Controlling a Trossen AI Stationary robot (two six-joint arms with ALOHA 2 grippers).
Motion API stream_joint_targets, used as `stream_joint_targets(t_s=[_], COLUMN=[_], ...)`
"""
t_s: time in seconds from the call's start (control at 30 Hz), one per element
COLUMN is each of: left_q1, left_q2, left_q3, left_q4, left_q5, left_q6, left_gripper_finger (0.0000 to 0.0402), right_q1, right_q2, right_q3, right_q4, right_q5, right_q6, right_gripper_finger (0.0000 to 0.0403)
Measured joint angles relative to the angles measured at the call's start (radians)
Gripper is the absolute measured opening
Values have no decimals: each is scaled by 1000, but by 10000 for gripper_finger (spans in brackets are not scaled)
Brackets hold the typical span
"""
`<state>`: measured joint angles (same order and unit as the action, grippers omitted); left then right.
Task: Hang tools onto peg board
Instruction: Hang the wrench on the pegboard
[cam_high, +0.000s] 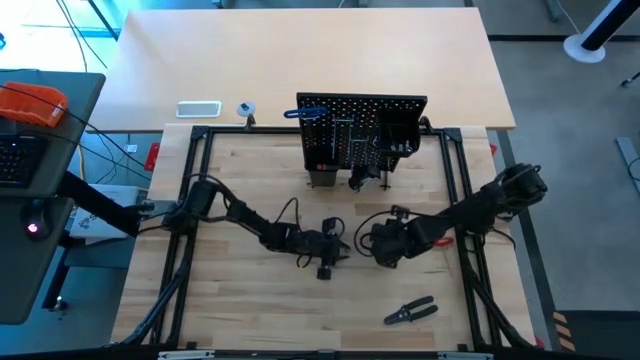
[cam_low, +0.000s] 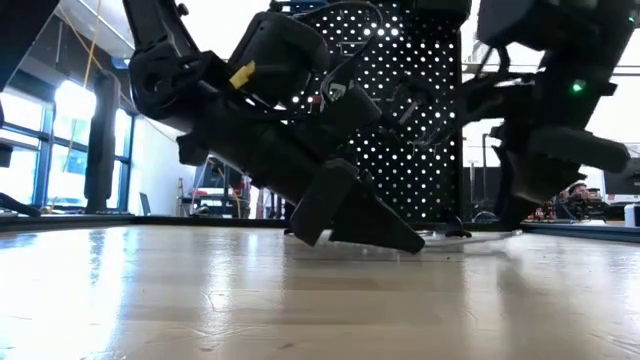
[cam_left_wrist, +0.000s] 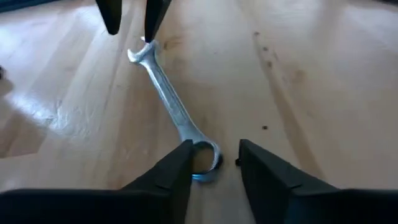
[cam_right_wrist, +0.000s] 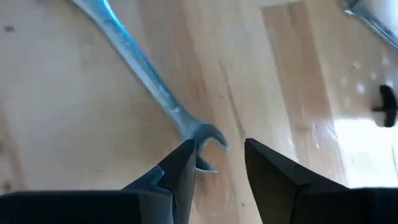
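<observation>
Shiny bare metal is seen on the wrench (cam_left_wrist: 168, 99); pale, smooth, faintly glossy wood grain on the table (cam_left_wrist: 323, 93).

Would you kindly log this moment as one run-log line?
left gripper: jaws open at wrench end | right gripper: jaws open at other end | wrench flat on table

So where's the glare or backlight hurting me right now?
Low view: bright windows behind leave both arms and the peg board as dark silhouettes, with sheen on the table. Right wrist view: blue reflection along the wrench. Left wrist view: evenly lit, wrench clear.
</observation>
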<state>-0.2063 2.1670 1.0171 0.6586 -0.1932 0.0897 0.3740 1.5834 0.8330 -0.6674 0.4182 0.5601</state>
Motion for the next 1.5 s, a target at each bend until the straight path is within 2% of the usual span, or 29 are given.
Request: stream_joint_targets(t_s=[0.13, 0.23, 0.43, 0.67, 0.93, 1.17, 1.3, 1.5], left_q1=[11, 18, 24, 24, 23, 23, 23, 23], left_q2=[-1, -1, -1, -1, -1, -1, -1, -1], left_q3=[-6, -6, -7, -6, -7, -7, -7, -7], left_q4=[-3, -5, -12, -28, -32, -39, -47, -51], left_q5=[0, 25, 44, 55, 62, 69, 70, 71], left_q6=[0, 0, 0, 0, 0, 0, 0, 0], left_gripper_finger=[82, 54, 27, 16, 14, 14, 14, 14], right_q1=[25, 36, 3, -41, -58, -173, -203, -232], right_q2=[-39, -64, -73, -75, -75, -73, -73, -61], right_q3=[-31, -31, -31, -31, -31, -31, -31, -31], right_q4=[51, 109, 159, 158, 255, 273, 305, 312], right_q5=[65, 97, 29, 41, 81, -15, -80, -118], right_q6=[21, -42, -173, -269, -504, -708, -871, -982], right_gripper_finger=[133, 133, 133, 133, 133, 133, 133, 134])
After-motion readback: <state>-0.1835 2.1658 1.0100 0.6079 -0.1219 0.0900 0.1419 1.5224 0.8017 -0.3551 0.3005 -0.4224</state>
